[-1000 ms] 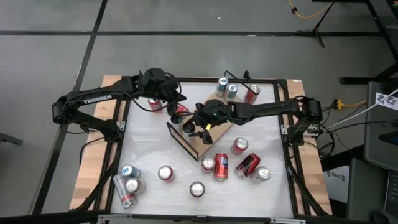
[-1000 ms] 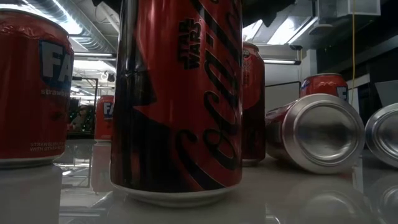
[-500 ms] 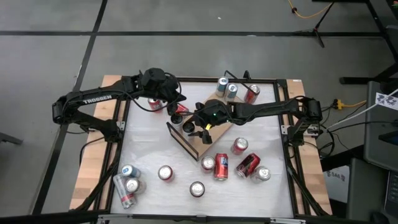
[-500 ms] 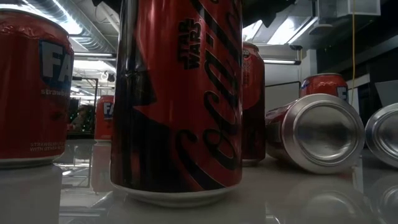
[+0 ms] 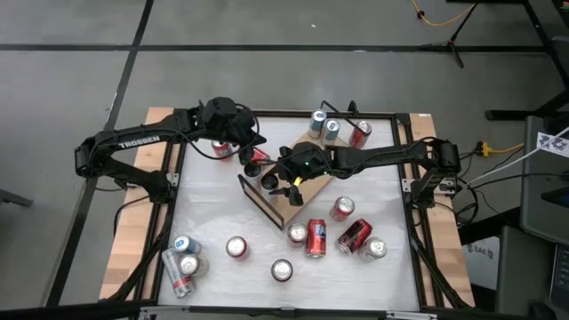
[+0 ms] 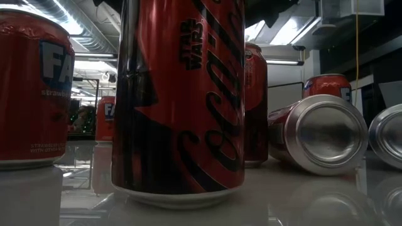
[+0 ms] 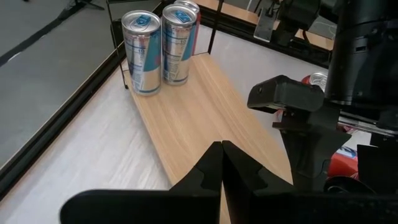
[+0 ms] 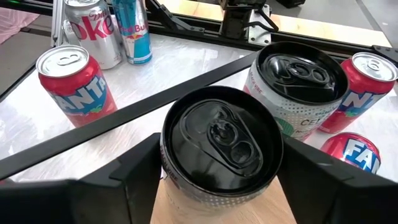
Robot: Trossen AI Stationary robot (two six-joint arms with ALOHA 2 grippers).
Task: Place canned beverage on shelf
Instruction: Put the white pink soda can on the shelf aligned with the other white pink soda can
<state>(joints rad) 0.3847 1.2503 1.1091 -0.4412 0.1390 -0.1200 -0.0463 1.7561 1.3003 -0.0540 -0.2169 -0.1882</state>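
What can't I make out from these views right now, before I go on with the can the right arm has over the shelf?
- High view: the right gripper hides part of the can it holds and part of the shelf.
- Right wrist view: the black-topped can fills the middle of the frame; whether its base touches the board is hidden.
- Low view: the big red can blocks the shelf and both arms.
- Left wrist view: the left gripper is shut; its fingers cover the board's near end.

In the low view a tall red cola can (image 6: 179, 100) fills the middle — its top is cut off by the picture's upper edge, and it hides the shelf and both arms. In the high view the right gripper (image 5: 286, 182) covers only part of the black-topped can (image 8: 219, 146) it holds. The right wrist view cuts that can's lower body off — only its lid and shoulder show.
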